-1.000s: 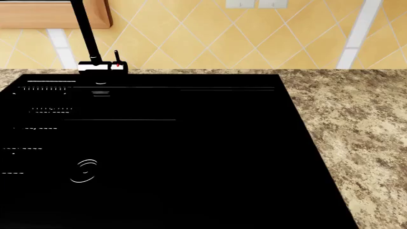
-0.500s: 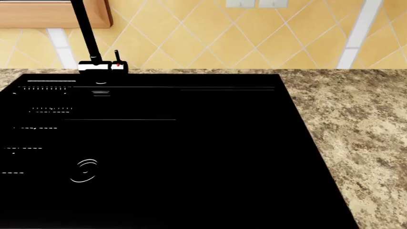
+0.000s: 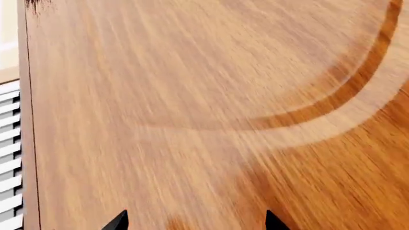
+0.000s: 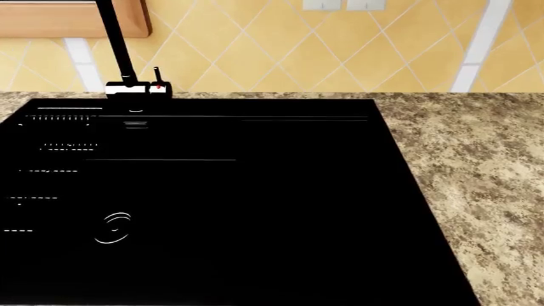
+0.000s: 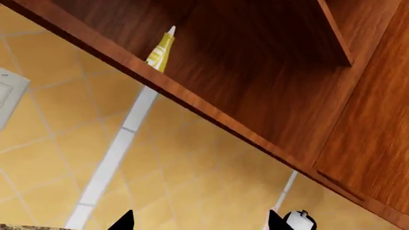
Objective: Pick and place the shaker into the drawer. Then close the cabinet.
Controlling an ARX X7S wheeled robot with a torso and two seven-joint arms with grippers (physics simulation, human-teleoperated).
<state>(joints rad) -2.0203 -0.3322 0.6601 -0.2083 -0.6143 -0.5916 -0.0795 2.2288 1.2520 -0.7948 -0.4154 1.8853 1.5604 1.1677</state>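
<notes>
In the head view, a black sink filling the frame from the centre out to 9 and 6 o'clock, with its straight edge meeting the speckled stone counter at 3 o'clock. At 11 o'clock a dark faucet against the yellow tiled wall. Bare counter surface along the whole 3 o'clock side. In the left wrist view, the left gripper spread wide with nothing between the tips, very close to a wood panel with an arched groove. In the right wrist view, the right gripper also spread wide and holding nothing, pointed toward tiles below the edge of a wooden shelf. Inside this shelf a slim yellow object; cannot tell whether it is the shaker. Cannot tell where the drawer lies.
</notes>
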